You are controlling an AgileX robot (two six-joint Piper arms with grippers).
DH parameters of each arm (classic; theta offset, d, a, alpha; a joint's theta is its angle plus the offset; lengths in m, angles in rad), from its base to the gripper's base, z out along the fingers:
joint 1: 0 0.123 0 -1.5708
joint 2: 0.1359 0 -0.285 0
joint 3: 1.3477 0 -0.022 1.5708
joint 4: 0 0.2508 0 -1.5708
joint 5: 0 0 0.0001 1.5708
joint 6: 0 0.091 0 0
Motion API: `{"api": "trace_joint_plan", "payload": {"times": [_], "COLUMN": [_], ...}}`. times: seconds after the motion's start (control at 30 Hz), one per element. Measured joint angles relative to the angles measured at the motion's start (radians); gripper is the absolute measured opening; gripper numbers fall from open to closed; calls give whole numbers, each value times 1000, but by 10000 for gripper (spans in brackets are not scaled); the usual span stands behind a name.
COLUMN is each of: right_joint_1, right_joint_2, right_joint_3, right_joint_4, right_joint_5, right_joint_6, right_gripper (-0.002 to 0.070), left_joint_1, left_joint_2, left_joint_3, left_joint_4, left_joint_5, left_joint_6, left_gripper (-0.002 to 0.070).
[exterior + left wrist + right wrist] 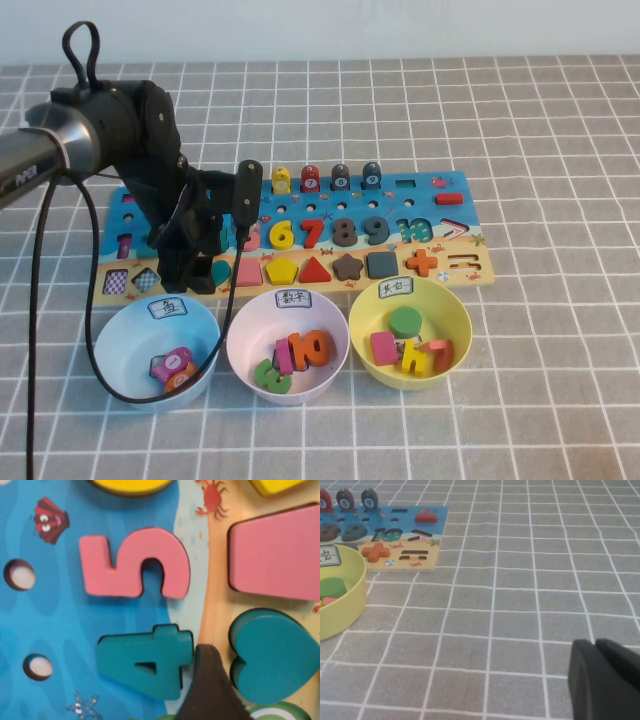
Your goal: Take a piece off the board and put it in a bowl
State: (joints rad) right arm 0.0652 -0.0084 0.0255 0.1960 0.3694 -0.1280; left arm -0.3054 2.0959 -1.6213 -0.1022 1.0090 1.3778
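Note:
The teal heart piece (pixel 277 655) lies in its slot on the sandy strip of the board (pixel 440 190), next to the pink trapezoid (pixel 280 555). In the high view only its edge (pixel 221 272) shows beside my left gripper (pixel 203 270). That gripper points down over the board's left end. One dark finger (pixel 210 692) stands on the board between the teal 4 (pixel 145 662) and the heart; the other finger is out of view. The pale yellow bowl (pixel 455 300) stands in front of the board's right part. My right gripper (pixel 595 642) is shut and empty above bare cloth, right of the board.
A blue bowl (pixel 110 335) and a pink bowl (pixel 245 325) stand left of the yellow one, all holding pieces. The left arm's black cable (pixel 95 350) loops down beside the blue bowl. Grey checked cloth (pixel 560 380) covers the table.

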Motion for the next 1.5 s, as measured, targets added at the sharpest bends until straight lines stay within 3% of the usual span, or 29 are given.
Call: {"api": "trace_joint_plan", "payload": {"times": [0.1, 0.33, 1.5], "right_joint_1": [0, 0, 0], "right_joint_2": [0, 0, 0], "right_joint_3": [0, 0, 0], "right_joint_4": [0, 0, 0], "right_joint_5": [0, 0, 0], "right_joint_6": [0, 0, 0], "right_gripper": [-17, -17, -17], "left_joint_1": [0, 0, 0], "left_joint_2": [0, 2, -34], "left_joint_3": [0, 0, 0], "left_joint_4": [0, -2, 0], "left_joint_5": [5, 25, 61], "left_joint_6": [0, 0, 0], "left_gripper": [393, 279, 277]}}
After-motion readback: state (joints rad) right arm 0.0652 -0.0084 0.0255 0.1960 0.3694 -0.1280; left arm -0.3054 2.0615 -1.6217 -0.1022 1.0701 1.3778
